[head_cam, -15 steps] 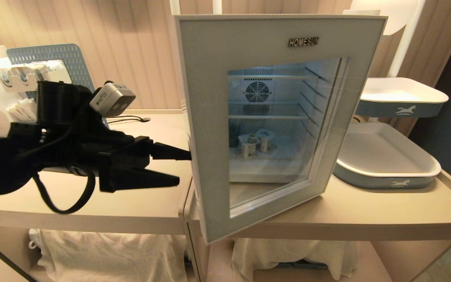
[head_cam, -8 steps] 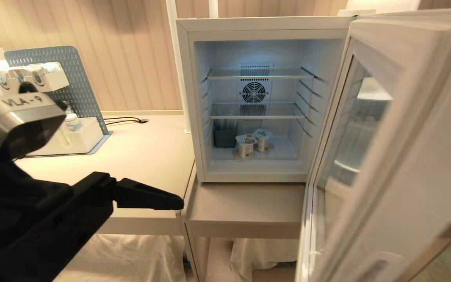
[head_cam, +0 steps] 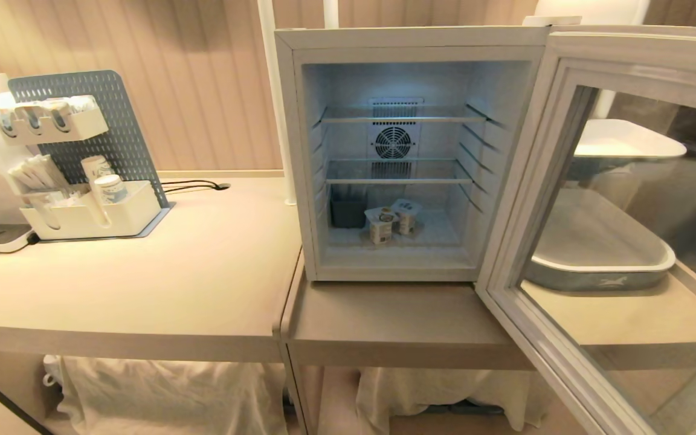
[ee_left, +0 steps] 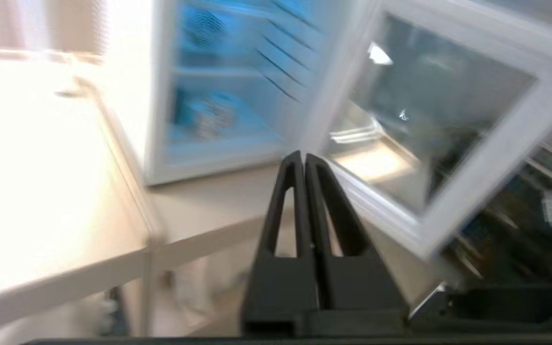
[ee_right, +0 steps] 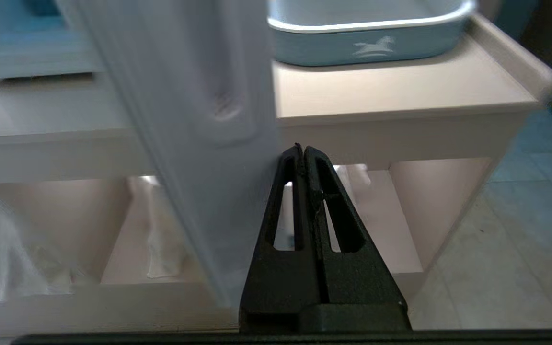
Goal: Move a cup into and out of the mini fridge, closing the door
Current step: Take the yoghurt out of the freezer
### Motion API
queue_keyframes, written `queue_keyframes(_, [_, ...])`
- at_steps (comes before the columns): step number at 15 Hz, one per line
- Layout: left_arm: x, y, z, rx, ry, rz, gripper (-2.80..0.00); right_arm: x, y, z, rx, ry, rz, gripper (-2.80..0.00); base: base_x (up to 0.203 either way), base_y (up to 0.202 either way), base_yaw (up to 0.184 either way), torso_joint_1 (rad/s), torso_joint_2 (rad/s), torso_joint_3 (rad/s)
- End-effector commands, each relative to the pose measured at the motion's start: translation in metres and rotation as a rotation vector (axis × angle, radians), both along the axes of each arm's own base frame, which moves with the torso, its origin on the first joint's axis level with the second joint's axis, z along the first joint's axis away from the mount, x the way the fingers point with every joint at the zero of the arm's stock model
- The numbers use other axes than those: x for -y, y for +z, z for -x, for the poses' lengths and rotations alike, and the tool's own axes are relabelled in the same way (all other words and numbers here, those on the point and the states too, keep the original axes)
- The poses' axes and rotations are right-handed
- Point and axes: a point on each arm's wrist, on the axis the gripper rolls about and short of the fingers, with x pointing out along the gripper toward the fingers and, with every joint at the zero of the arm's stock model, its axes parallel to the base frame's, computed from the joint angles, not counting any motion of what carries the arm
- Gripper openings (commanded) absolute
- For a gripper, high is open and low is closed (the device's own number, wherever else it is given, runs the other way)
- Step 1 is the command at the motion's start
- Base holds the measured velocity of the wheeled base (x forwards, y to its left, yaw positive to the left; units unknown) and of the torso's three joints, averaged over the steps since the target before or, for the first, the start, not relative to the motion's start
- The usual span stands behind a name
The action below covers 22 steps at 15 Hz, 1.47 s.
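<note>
The white mini fridge (head_cam: 290, 151) stands on the table with its door (head_cam: 571, 60) swung wide open to the right. On its floor are two small white cups (head_cam: 382, 225), (head_cam: 407, 215), side by side under the wire shelves. Neither arm shows in the head view. In the left wrist view my left gripper (ee_left: 303, 155) is shut and empty, held off the table's front edge, pointing between the fridge (ee_left: 156, 120) and the door (ee_left: 496, 158). My right gripper (ee_right: 303, 148) is shut and empty, low in front of the table, just beside the door's outer edge (ee_right: 194, 120).
A dark bin (head_cam: 348, 212) sits in the fridge left of the cups. A white organiser rack (head_cam: 82, 151) with cups and sticks stands at the far left, a cable (head_cam: 197, 184) behind it. A blue-and-white tray (ee_right: 367, 43) lies right of the fridge.
The door has swung from nearly shut to wide open on the right. My left arm has drawn back out of the head view, and its gripper has gone from open to shut.
</note>
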Motion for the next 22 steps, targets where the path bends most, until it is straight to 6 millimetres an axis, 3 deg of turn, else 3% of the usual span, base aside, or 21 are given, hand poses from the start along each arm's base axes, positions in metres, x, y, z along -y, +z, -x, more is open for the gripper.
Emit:
queue_keyframes(1, [0.009, -0.003, 0.079, 0.030, 0.135, 0.028, -2.80, 0.000, 0.000, 0.000, 0.000, 0.007, -0.001, -2.80, 0.000, 0.000, 0.000, 0.000, 0.00, 0.000])
queue_keyframes(3, [0.014, -0.007, 0.125, -0.028, 0.319, 0.080, -2.80, 0.000, 0.000, 0.000, 0.000, 0.008, -0.001, -2.80, 0.000, 0.000, 0.000, 0.000, 0.00, 0.000])
queue_keyframes(6, [0.001, -0.012, 0.160, -0.046, 0.525, 0.125, -2.80, 0.000, 0.000, 0.000, -0.004, 0.008, -0.001, -2.80, 0.000, 0.000, 0.000, 0.000, 0.00, 0.000])
queue_keyframes(9, [-0.001, -0.028, 0.198, -0.129, 0.552, 0.118, -2.80, 0.000, 0.000, 0.000, -0.003, 0.005, 0.000, -2.80, 0.000, 0.000, 0.000, 0.000, 0.00, 0.000])
queue_keyframes(12, [-0.007, -0.066, 0.236, -0.060, 0.498, 0.069, -2.80, 0.000, 0.000, 0.000, -0.003, 0.007, 0.000, -2.80, 0.000, 0.000, 0.000, 0.000, 0.00, 0.000])
queue_keyframes(13, [-0.008, -0.082, 0.240, -0.030, 0.489, 0.013, -2.80, 0.000, 0.000, 0.000, -0.003, 0.005, 0.000, -2.80, 0.000, 0.000, 0.000, 0.000, 0.00, 0.000])
queue_keyframes(15, [-0.010, -0.107, 0.219, -0.144, 0.528, -0.067, -2.80, 0.000, 0.000, 0.000, -0.004, 0.005, 0.000, -2.80, 0.000, 0.000, 0.000, 0.000, 0.00, 0.000])
queue_keyframes(18, [-0.015, -0.116, 0.167, -0.169, 0.739, -0.021, -2.80, 0.000, 0.000, 0.000, -0.003, 0.005, 0.000, -2.80, 0.000, 0.000, 0.000, 0.000, 0.00, 0.000])
queue_keyframes(19, [-0.017, -0.124, 0.143, -0.173, 0.788, -0.029, -2.80, 0.000, 0.000, 0.000, -0.003, 0.007, 0.000, -2.80, 0.000, 0.000, 0.000, 0.000, 0.00, 0.000])
queue_keyframes(22, [-0.019, -0.180, 0.062, -0.146, 0.866, -0.149, -2.80, 0.000, 0.000, 0.000, -0.001, 0.007, 0.000, -2.80, 0.000, 0.000, 0.000, 0.000, 0.00, 0.000])
